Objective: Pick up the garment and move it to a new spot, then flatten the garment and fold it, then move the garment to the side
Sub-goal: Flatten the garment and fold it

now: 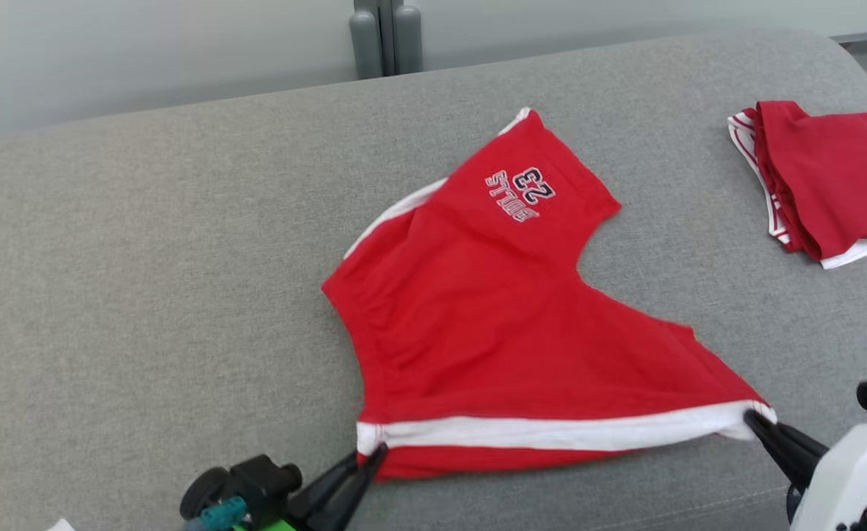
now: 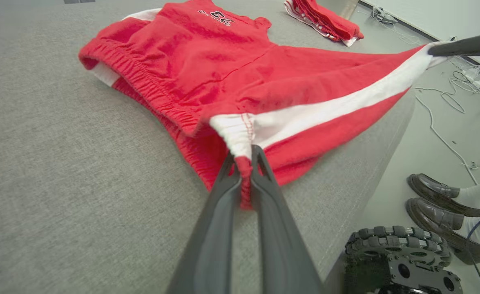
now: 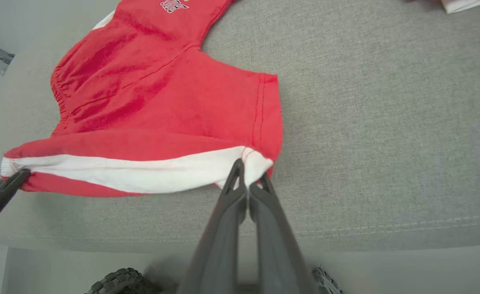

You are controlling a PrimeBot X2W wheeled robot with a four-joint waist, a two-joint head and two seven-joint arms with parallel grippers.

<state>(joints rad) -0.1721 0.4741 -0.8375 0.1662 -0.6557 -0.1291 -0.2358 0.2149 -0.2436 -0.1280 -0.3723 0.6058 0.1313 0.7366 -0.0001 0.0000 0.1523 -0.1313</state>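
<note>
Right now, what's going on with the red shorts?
The robot holds the red shorts by the white-striped edge: left tool shut on the waistband corner, right tool shut on the leg-hem corner, the stripe stretched between them. The rest lies spread on the grey cushion, not yet folded. Another red garment sits folded at the far right.

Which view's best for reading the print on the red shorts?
Head view: the print on the red shorts is whole and sharp. Left wrist view shows it small, foreshortened; right wrist view crops it at the top edge.
</note>
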